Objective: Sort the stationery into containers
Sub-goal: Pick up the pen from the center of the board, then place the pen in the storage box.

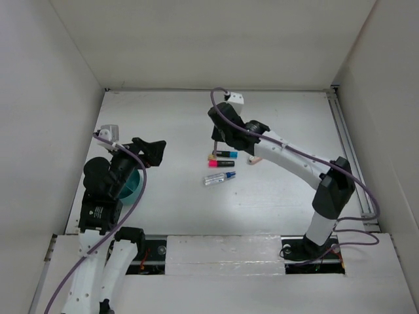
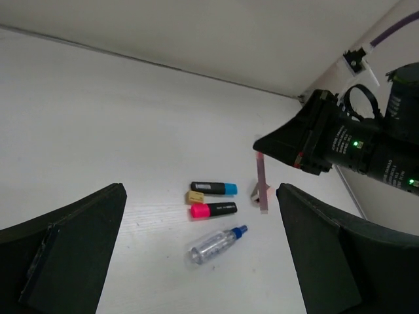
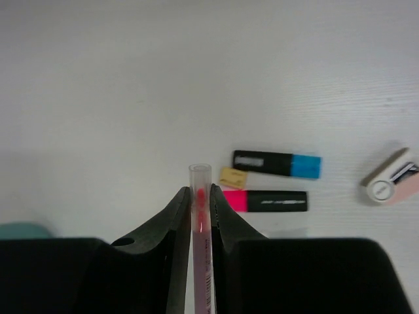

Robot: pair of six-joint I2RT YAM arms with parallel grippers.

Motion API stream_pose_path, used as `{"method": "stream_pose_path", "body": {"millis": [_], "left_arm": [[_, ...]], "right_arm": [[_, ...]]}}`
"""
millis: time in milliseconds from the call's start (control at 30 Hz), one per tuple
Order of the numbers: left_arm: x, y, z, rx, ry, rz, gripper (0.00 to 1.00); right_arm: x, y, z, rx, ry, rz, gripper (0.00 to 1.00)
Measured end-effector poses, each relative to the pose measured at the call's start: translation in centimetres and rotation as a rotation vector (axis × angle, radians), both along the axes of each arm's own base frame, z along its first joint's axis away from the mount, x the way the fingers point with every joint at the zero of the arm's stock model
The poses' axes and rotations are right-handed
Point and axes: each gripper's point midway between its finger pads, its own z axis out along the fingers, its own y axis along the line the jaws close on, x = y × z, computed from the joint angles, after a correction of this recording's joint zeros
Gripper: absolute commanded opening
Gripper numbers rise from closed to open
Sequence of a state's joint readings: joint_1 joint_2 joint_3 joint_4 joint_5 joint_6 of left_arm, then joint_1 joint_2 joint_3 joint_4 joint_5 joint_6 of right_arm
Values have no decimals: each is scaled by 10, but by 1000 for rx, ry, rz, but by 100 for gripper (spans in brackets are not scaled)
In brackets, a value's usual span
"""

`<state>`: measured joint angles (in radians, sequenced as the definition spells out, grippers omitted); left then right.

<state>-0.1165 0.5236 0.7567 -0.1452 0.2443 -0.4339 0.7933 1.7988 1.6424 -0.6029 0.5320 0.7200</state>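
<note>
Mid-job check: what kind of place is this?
Probably a lab test booth: plain white walls box in a white table, the left arm and right arm are bolted at its near edge, and a pink marker lies among a few stationery props.

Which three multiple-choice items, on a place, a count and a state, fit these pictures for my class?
1. Teal cup sits: A) under the left arm B) by the right arm's base C) at the back wall.
2. Black markers on the table: A) one B) two C) four.
3. Right gripper: A) wide open B) shut on a thin pink pen C) shut on a ruler.
Key: A, the arm overlaps it; B, blue-ended marker, pink-ended marker; B, jaws pinch the pen.
</note>
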Motion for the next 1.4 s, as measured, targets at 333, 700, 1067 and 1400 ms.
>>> {"method": "stream_pose_path", "body": {"millis": [333, 700, 1067, 1400], "left_arm": [[-15, -47, 7, -18, -50, -308, 100], [-43, -79, 12, -39, -101, -570, 97], [-49, -81, 19, -34, -136, -596, 86], [-46, -76, 21, -25, -149, -547, 73]], "right_arm": [[-57, 73, 80, 350, -197, 308, 0], [-100, 116, 165, 655, -360, 672, 0], [-152, 132, 191, 801, -437, 991, 0], [-181, 139, 200, 869, -472, 1179, 0]]}}
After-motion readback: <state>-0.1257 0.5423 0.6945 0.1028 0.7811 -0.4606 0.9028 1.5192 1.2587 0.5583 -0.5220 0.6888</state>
